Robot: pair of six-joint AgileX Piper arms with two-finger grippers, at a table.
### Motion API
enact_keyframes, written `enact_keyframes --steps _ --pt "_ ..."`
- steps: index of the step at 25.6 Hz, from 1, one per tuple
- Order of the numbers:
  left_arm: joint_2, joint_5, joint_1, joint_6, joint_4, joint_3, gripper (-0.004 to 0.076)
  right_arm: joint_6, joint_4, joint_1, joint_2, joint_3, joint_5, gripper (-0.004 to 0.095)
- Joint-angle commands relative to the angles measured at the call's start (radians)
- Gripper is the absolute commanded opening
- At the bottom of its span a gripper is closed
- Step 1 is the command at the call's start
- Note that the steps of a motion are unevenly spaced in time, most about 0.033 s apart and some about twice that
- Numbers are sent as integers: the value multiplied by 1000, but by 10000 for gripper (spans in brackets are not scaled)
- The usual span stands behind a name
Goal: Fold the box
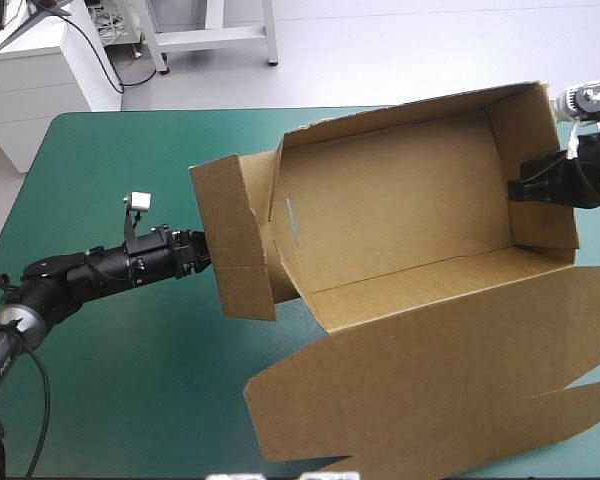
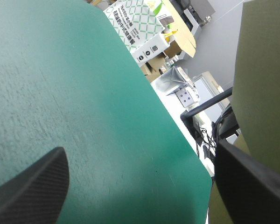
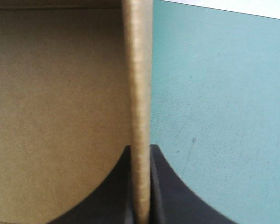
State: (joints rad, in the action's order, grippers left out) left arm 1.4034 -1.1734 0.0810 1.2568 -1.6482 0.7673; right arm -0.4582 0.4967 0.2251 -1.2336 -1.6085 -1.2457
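1. The surface (image 1: 110, 380) is teal-green, with free room left of the box.
2. The box (image 1: 400, 200) is set right of centre, long axis left to right, walls raised, lid flat toward the near edge.
3. Its right wall (image 1: 525, 130) is clamped by the right pincer (image 1: 517, 189).
4. The left pincer (image 1: 201, 252) is held wide at the left flap (image 1: 235, 230), possibly touching it.

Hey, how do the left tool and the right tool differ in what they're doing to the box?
The left tool is open, fingers wide apart; the right tool is shut on the box. The left tool sits beside the outturned end flap, not gripping it; the right tool pinches the upright end wall's edge. Both are at opposite ends of the box.
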Motion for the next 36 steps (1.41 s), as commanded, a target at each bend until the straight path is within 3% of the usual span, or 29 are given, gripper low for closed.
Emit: enact_keyframes --steps 1,14,22,25,32,36 --pt "-35 -129 -14 -20 -91 49 605 20 54 4 13 -28 16 -15" --pt "-163 -129 -78 -53 -103 183 605 64 36 -22 -4 -28 97 -7" --pt "-186 -129 -78 -79 -104 222 605 261 -210 -258 -9 -28 264 -3" --pt "-186 -129 -78 -81 -92 222 605 386 -369 -402 -24 -28 333 -3" --pt "-186 -112 -78 -92 -66 222 602 472 -459 -526 -75 -28 392 -3" --pt "-186 -29 -80 -163 29 251 522 504 -490 -559 -98 -28 440 -3"
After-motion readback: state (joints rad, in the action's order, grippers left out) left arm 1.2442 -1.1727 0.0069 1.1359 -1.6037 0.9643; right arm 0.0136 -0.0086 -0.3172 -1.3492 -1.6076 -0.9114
